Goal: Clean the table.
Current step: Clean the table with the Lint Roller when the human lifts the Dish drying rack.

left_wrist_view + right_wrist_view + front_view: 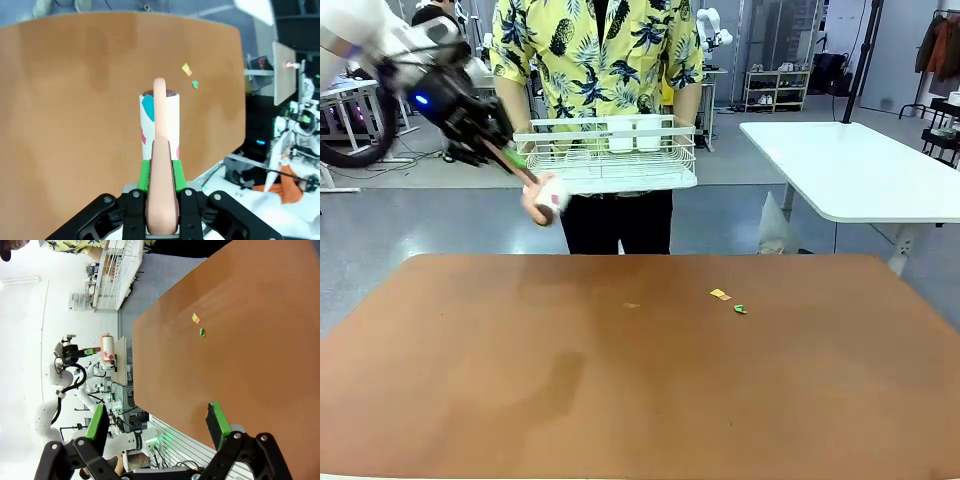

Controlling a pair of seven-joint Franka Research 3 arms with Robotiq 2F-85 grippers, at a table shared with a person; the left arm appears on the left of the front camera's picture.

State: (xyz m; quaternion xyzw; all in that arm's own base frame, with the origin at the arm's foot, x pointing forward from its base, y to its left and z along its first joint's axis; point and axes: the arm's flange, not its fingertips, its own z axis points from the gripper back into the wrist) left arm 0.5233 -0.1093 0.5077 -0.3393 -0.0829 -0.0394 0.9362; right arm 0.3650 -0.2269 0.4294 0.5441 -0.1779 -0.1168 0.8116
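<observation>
The reddish-brown table (620, 380) lies bare except for a yellow scrap (720, 294) and a green scrap (739, 309) right of centre. My left gripper (498, 143) hangs high above the far left edge, shut on the pink handle of a roller (548, 196) with a white, colour-patched head. In the left wrist view the gripper (161, 175) clamps that handle, the roller head (160, 120) points down at the table (75, 100), and the scraps (186, 69) lie beyond it. My right gripper (156, 422) is open above the table's near side (250, 340), scraps (195, 318) far ahead.
A person in a yellow patterned shirt stands at the far side holding a white wire dish rack (610, 155) at waist height, close to the roller. A white-topped table (860, 170) stands at the back right.
</observation>
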